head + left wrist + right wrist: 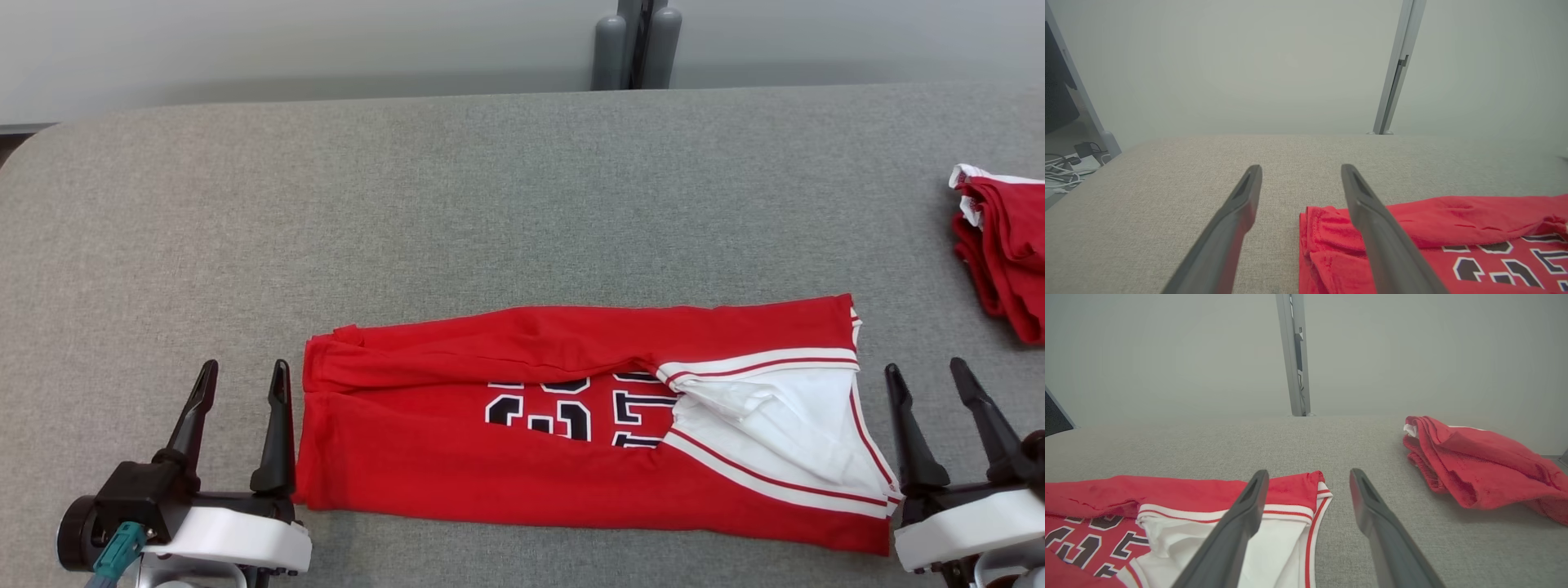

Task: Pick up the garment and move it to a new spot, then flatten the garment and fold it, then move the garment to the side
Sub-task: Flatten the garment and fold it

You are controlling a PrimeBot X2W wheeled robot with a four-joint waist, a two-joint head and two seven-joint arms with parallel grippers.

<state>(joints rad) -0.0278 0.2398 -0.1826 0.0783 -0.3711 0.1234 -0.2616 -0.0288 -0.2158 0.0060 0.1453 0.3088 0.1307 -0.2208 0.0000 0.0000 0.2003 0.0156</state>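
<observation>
Your left gripper (pixel 246 367) sits at 8 o'clock in the head view, fingers spread wide and holding nothing. Its inner finger is just beside the plain left end of the red jersey (pixel 457 465). The jersey lies as a long band across the grey table (pixel 408 204), running from 8 o'clock to 4 o'clock. It looks already folded lengthwise, with part of the number showing at the middle and white cloth turned out toward 4 o'clock. Your right gripper (pixel 924 366) stands at 4 o'clock, likewise spread and empty, just off the striped end. I judge the cross fold comes next. Come in low and take every layer at an end, so the loose upper flap does not slide. Keep clear of the other red pile (pixel 1004 253) at 3 o'clock.
</observation>
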